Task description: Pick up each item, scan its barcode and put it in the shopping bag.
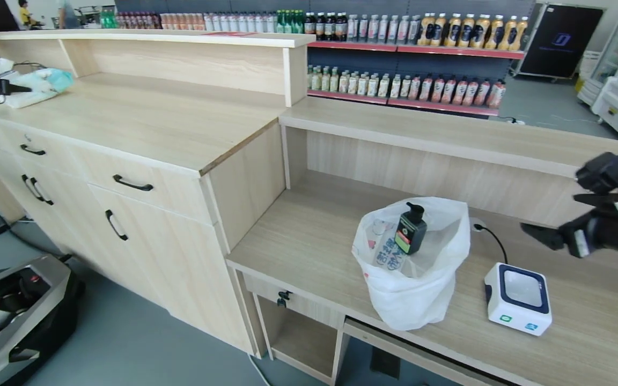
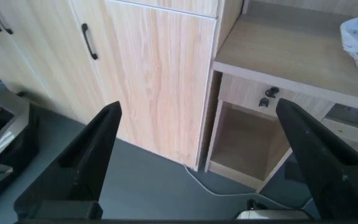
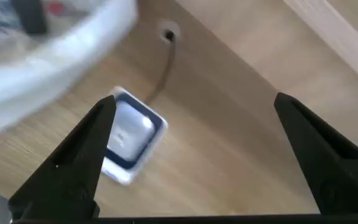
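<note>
**Open on both sides**

My right gripper (image 1: 550,213) hangs in the air above the scanner (image 1: 518,297) and a little to its right. Its fingers are spread wide and empty, and the arm comes in from the right. My left gripper (image 2: 197,106) sits well apart from the scanner, off to its left, angled downward, fingers likewise spread.

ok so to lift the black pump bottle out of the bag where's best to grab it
Take the pump bottle by its neck, just under the pump head, coming straight down from above. It stands roughly upright in the shopping bag, whose plastic walls surround its lower body, leaving only the top free. A side approach would likely snag the plastic.
</note>
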Controlling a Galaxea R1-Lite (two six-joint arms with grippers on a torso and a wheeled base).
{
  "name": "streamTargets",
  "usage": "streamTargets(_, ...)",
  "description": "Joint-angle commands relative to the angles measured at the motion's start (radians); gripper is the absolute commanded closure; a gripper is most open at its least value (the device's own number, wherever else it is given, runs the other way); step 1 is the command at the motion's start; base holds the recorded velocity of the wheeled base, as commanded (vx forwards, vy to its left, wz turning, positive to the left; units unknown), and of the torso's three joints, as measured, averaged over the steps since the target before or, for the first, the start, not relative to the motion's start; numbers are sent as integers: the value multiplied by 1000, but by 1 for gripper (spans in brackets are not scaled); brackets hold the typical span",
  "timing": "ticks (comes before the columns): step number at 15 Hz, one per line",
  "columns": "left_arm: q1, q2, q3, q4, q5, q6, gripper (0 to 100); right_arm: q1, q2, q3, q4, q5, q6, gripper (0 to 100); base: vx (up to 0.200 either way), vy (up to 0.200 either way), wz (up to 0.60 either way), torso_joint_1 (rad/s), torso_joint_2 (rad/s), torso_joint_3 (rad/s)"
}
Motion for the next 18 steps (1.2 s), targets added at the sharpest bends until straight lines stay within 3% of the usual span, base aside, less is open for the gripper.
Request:
streamTargets(1,2,0,0,0,0,0,0,-321,-338,128,227,-85,-52,0,0,0,-600,2,7,2)
streamTargets(3,2,0,0,0,0,0,0,-380,-349,151,282,-209,-3,0,0,0,-600,2,2,0)
streamTargets(4,2,0,0,0,0,0,0,-379,-338,151,281,-248,86,0,0,0,-600,-2,-2,7)
streamTargets(5,2,0,0,0,0,0,0,-368,-266,148,264,-238,317,0,0,0,0,0,0,0)
streamTargets(7,2,0,0,0,0,0,0,-367,-118,174,174,-238,412,0,0,0,0,0,0,0)
streamTargets(10,2,0,0,0,0,0,0,-396,67,212,-96,-234,408,0,0,0,0,0,0,0)
streamTargets(12,2,0,0,0,0,0,0,-417,133,228,-222,-152,340,0,0,0,0,0,0,0)
streamTargets(14,2,0,0,0,0,0,0,-437,143,243,-231,-116,268,0,0,0,0,0,0,0)
streamTargets(18,2,0,0,0,0,0,0,-430,79,251,-225,-105,264,0,0,0,0,0,0,0)
